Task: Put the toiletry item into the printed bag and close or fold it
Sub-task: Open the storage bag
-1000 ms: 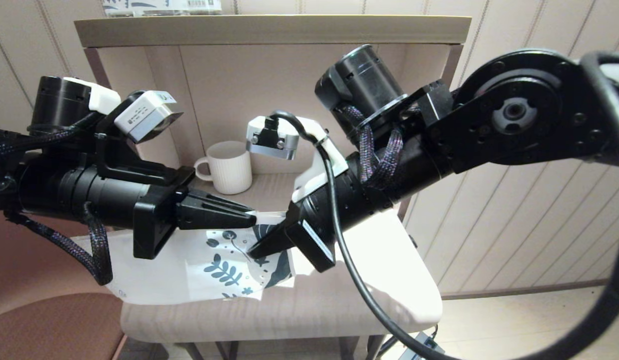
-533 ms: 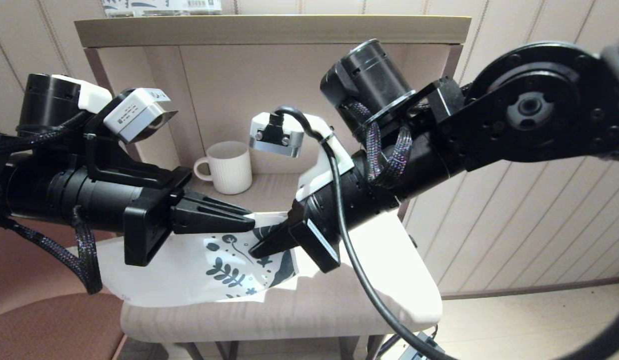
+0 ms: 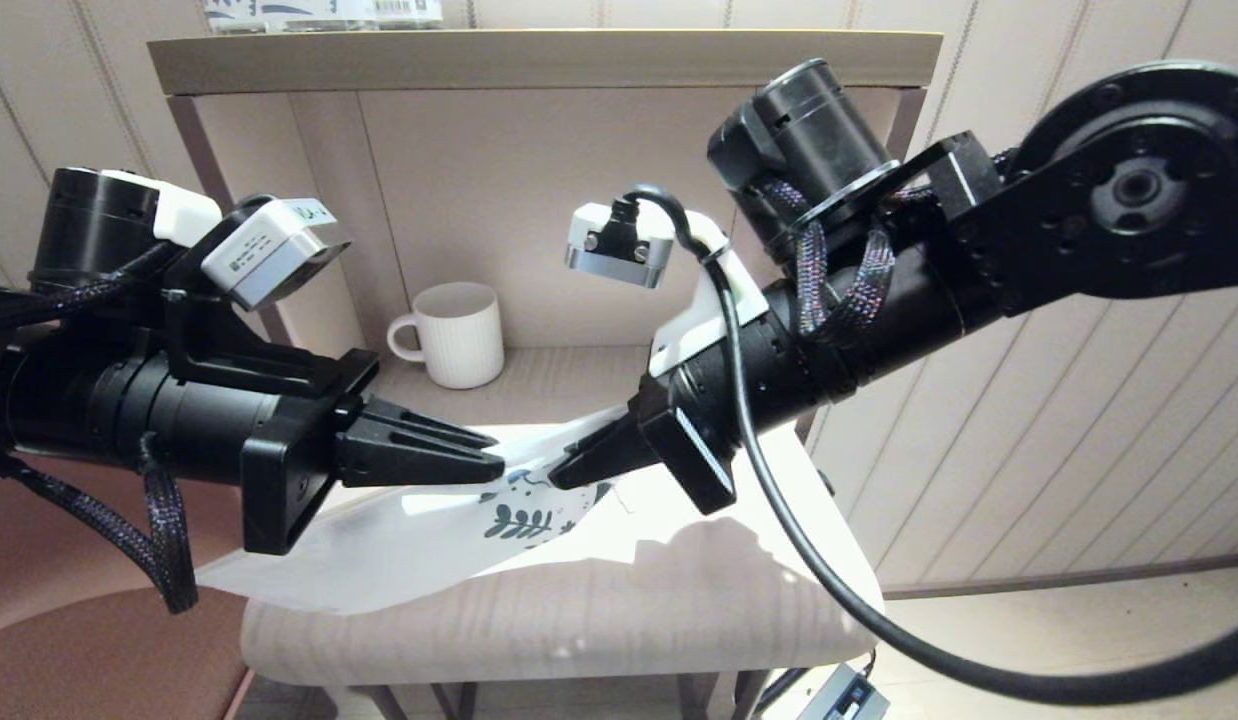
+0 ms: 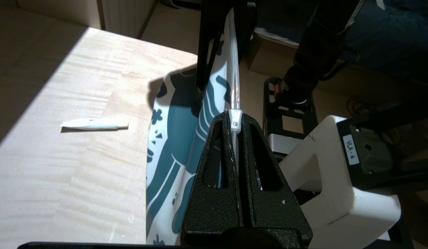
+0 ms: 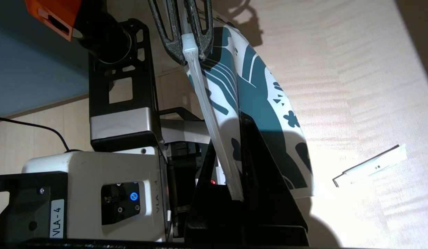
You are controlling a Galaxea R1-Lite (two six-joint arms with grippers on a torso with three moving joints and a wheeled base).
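Both tools pinch the printed bag [image 3: 459, 520] by its top strip — left tool [image 4: 235, 121], right tool [image 5: 234, 186] — above the surface [image 3: 579, 620]. It is limp, slippery film. The toiletry item [image 4: 94, 123] lies beside it — light, stiff.

1. Light wood table [image 3: 579, 620] with rounded corners; a bright patch of light falls across its right side.
2. Open wooden shelf unit [image 3: 539, 60] behind the table, beige back panel.
3. White ribbed mug [image 3: 459, 335] on the shelf's lower board.
4. Wall [image 3: 1059, 460] of pale vertical panels with thin grooves.
5. Brown baseboard, light floor [image 3: 1079, 640] at lower right.
6. Reddish-brown seat [image 3: 99, 650] at lower left.
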